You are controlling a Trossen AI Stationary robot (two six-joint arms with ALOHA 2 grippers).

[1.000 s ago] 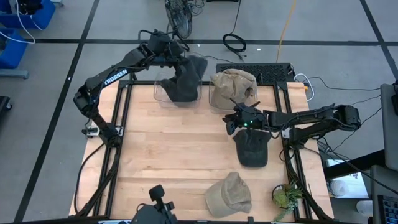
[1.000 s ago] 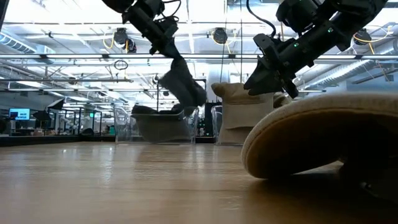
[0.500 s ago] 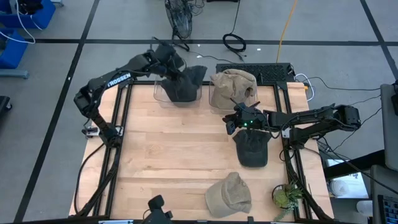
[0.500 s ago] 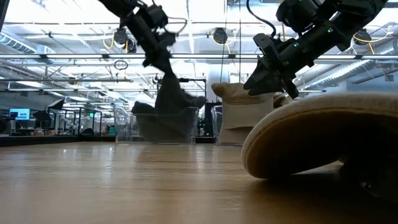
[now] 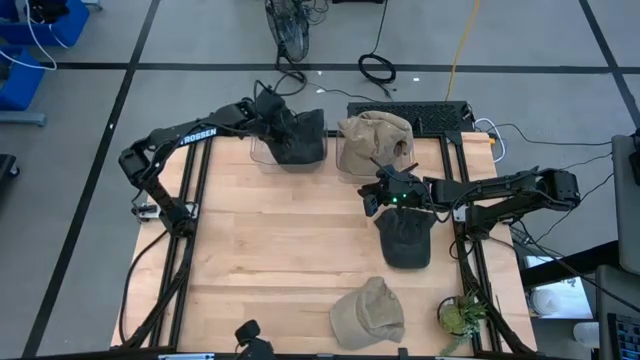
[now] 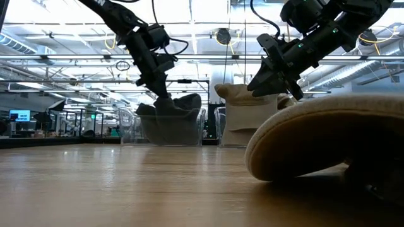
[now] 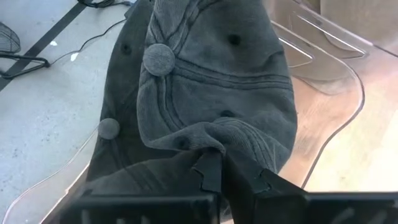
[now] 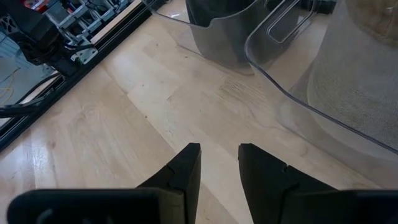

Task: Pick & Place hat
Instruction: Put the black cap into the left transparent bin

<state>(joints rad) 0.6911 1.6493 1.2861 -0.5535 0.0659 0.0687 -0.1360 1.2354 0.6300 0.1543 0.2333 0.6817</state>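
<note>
The left hand point(image 5: 272, 112) is clenching the crown of a dark hat point(image 5: 298, 138) and pressing it into the clear bin point(image 5: 256, 150), so this placement looks nearly done. The right hand point(image 5: 377, 199) is hanging partly parted and empty, well away from the bin. Beyond it, another dark hat point(image 5: 405, 238) and a tan hat point(image 5: 368, 312) are lying on the table point(image 5: 270, 250), apparently still to go.

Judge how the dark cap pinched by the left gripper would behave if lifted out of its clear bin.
The dark cap is creased where the left gripper pinches it, so it probably sags. Soft fabric suggests it is light, and it may drag on the clear bin.
</note>
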